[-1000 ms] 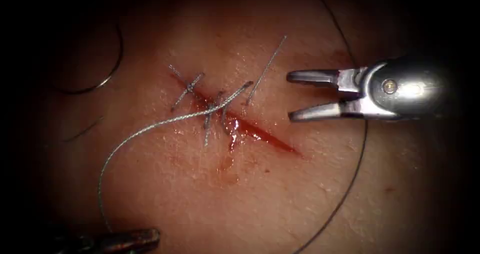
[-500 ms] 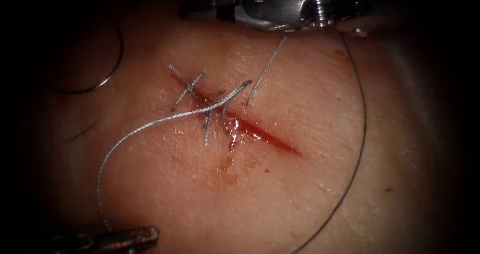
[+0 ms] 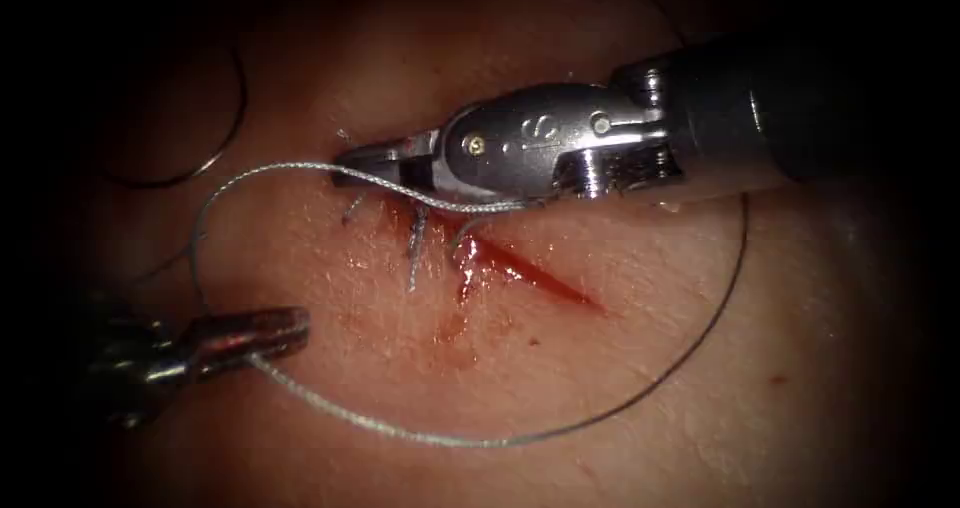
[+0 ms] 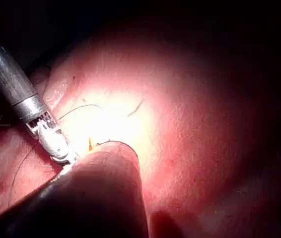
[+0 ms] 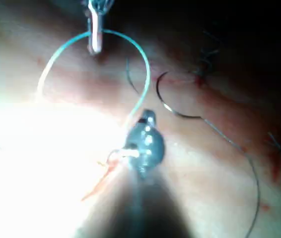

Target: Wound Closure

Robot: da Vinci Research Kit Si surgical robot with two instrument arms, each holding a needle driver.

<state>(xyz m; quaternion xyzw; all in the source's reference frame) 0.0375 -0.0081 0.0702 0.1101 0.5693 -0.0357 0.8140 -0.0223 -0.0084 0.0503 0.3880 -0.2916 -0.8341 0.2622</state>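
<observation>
Your left claw (image 3: 262, 334) is clamped on the thread (image 3: 300, 170) at eight o'clock, left of the cut (image 3: 520, 265). Your right claw (image 3: 350, 158) has swung back down over the stitches since half a second ago, the thread now draped across it; I cannot tell its opening. The needle (image 3: 222, 138) lies free on the tissue (image 3: 640, 308) at ten o'clock. You are looping for a knot.
</observation>
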